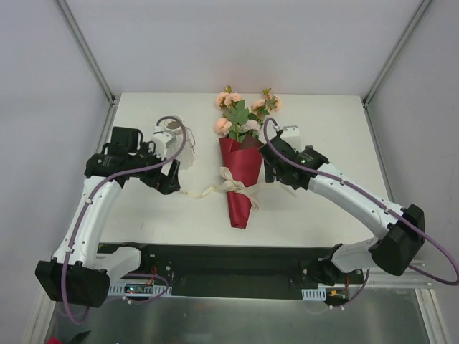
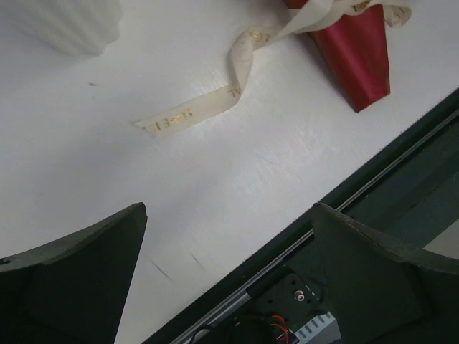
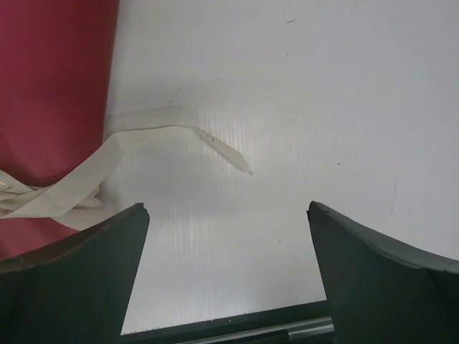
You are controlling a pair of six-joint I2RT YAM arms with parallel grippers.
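We find the left pincer (image 2: 227, 209) standing wide with nothing between its fingers, poised above the table (image 1: 330, 136). Ahead of its gap, clear of both fingers, lies the loose end of a cream ribbon (image 2: 190, 113) with gold lettering. The ribbon runs ahead and to the pincer's right to a red paper cone (image 2: 355, 50), around which it is tied. A white ribbed vessel (image 2: 72, 25) sits further ahead, to its left. The black front rail (image 2: 401, 165) passes under its right finger.

The right pincer (image 3: 226, 208) is likewise wide and holds nothing. The other ribbon end lies flat just ahead of its gap, touching neither finger. The red cone is ahead to its left.

In the overhead view the cone lies between the two pincers, with pink flowers (image 1: 240, 115) at the end pointing away from the arms' bases.
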